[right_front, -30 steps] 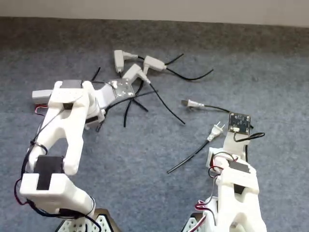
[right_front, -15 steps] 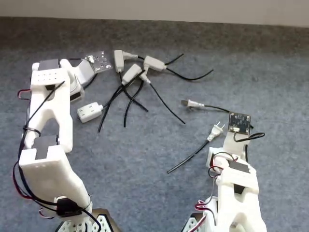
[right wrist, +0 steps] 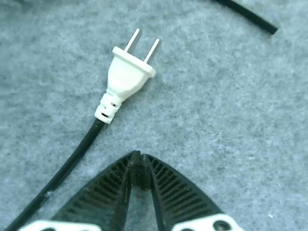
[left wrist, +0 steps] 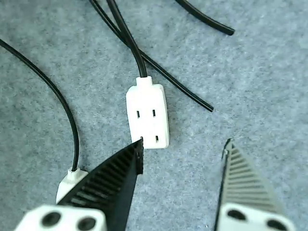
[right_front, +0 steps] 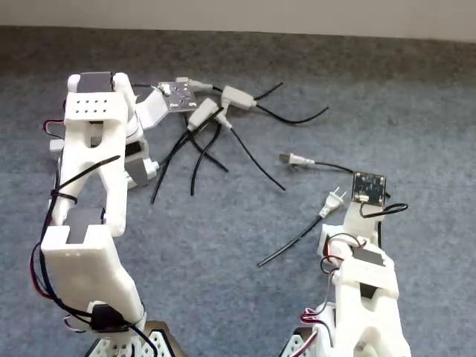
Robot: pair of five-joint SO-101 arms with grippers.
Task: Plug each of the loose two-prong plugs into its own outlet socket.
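outlet socket (left wrist: 147,115) awaiting pickup
left gripper (left wrist: 183,144) spread near it, right gripper (right wrist: 140,159) pressed together; next i'd lower and pinch.

Left arm (right_front: 93,156) stretched long toward the far side, upper links stacked steeply, wrist turned inward toward the other arm's side. Left gripper (left wrist: 183,144) pointing down, its two fingers (left wrist: 120,178) spread well apart, one black, one grey. Right arm (right_front: 364,286) tucked in short on the near side, right gripper (right wrist: 140,159) facing down with black fingertips (right wrist: 130,166) pressed together, nothing between them.
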